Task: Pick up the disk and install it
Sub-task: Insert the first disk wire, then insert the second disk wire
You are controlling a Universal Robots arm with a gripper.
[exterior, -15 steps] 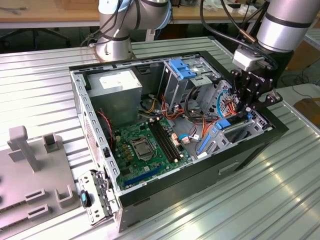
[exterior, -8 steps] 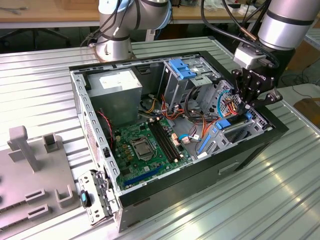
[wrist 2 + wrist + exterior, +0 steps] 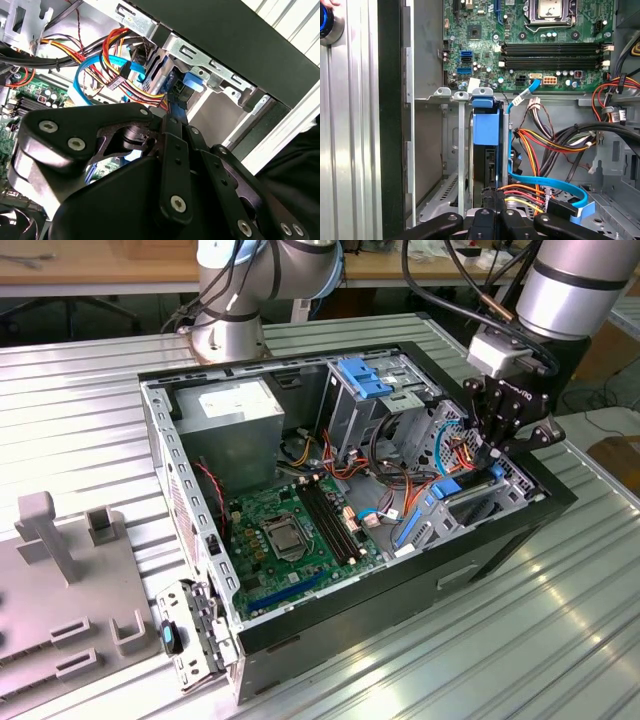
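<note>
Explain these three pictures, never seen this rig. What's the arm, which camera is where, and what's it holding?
It is one robot arm with a black gripper, working over an open computer case on a ribbed metal table. The exterior view comes from a camera off the arm. Both wrist views come from cameras riding near the gripper, looking down into the case. The disk, dark with a blue plastic frame, stands on edge in a metal bay near the case's front, beside the green motherboard and loose cables. The gripper sits at the disk's near end; whether it grips is unclear.
</note>
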